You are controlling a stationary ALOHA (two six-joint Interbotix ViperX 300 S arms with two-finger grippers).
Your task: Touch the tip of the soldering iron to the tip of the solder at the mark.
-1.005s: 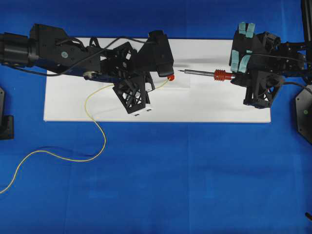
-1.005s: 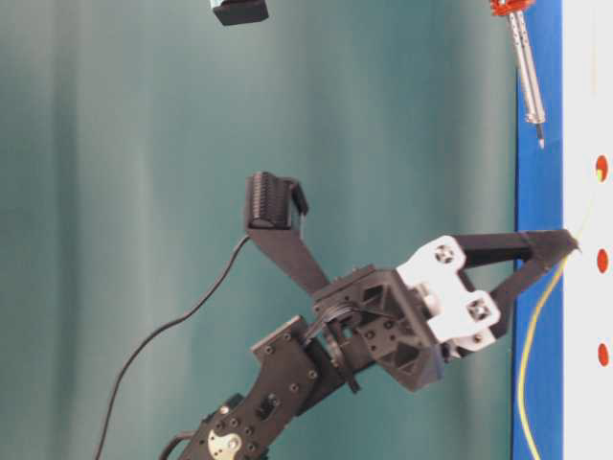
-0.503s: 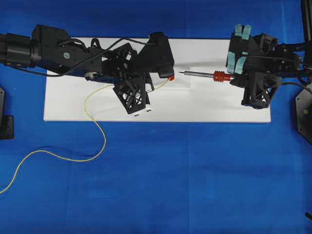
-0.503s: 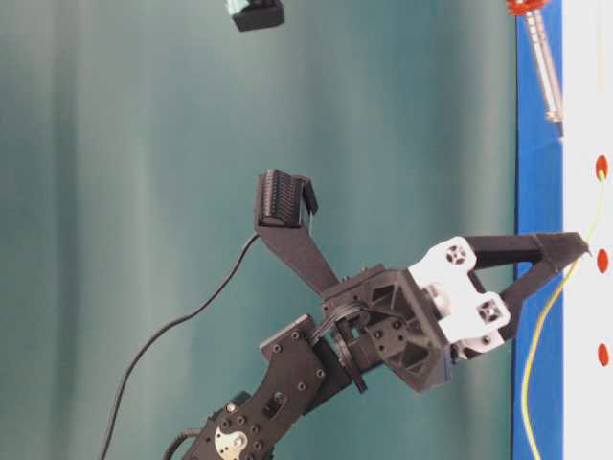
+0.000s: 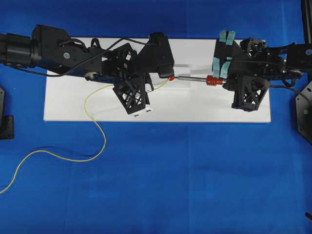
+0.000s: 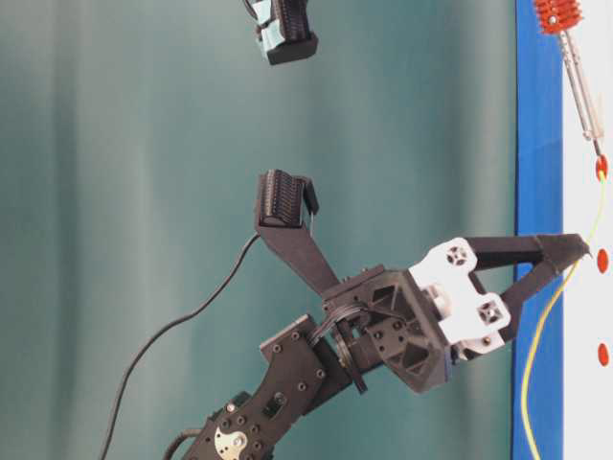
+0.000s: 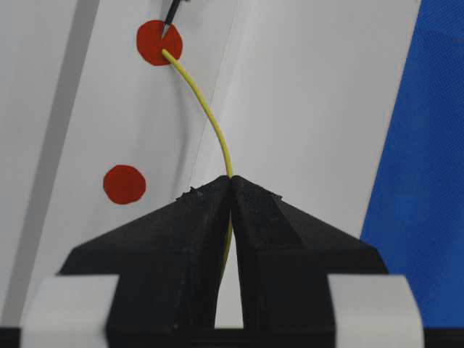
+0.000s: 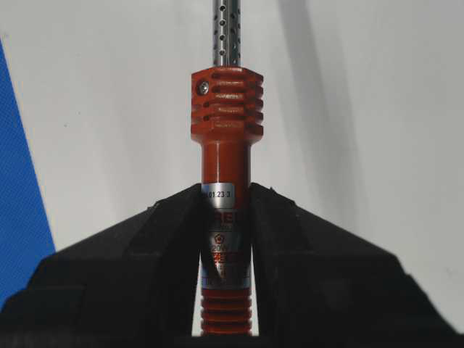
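Two tools meet over one red mark: the soldering iron (image 5: 195, 78) tip sits at the end of the solder (image 7: 206, 116) on my white board (image 5: 204, 105).

From my remote seat, my left tool (image 7: 231, 190) is pinched closed on the yellow solder, whose short free end curves up onto the upper red mark (image 7: 159, 43); the wrist view shows the iron's dark point on that same dot, right at the wire's end, though I cannot tell whether they actually touch. My right tool (image 8: 227, 210) is clamped on the iron's red-orange handle, with the perforated silver shaft pointing away from it toward the left arm. A second red mark (image 7: 124, 184) lies apart, untouched. Behind the left tool the solder trails off the board in loose curves across the blue bench (image 5: 161, 185).
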